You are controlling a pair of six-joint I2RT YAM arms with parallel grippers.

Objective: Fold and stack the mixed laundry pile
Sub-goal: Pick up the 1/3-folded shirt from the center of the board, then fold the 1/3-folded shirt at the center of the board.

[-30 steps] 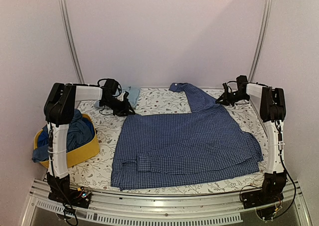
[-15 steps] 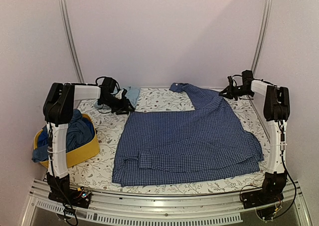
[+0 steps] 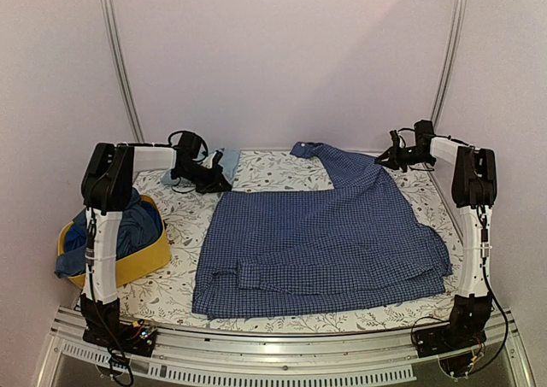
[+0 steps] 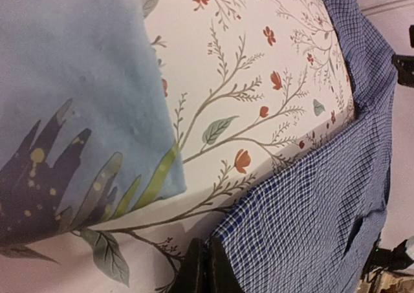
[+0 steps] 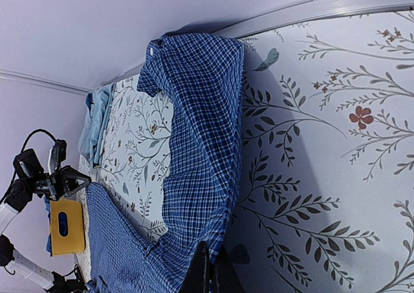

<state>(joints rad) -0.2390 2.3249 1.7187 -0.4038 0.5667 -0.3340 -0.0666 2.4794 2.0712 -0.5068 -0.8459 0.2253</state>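
Note:
The navy-and-white checked shirt (image 3: 316, 242) lies spread flat across the middle of the floral table cover (image 3: 273, 172), one sleeve reaching toward the back. My left gripper (image 3: 222, 186) sits at its back left corner. In the left wrist view the fingertips (image 4: 206, 273) are pressed together on that corner of the checked cloth (image 4: 323, 196). My right gripper (image 3: 379, 162) is low at the shirt's back right edge, and its jaws (image 5: 208, 272) are shut on the hem of the checked fabric (image 5: 200, 144). A light blue T-shirt (image 3: 226, 158) lies just behind the left gripper.
A yellow fabric basket (image 3: 149, 263) stands at the left edge with darker blue clothes (image 3: 128, 225) heaped in it. The printed light blue T-shirt (image 4: 71, 79) fills the left of the left wrist view. Metal frame posts rise at both back corners.
The right gripper has moved up and toward the back right, taking the shirt's edge along. The left jaws have closed at the shirt's back left corner.

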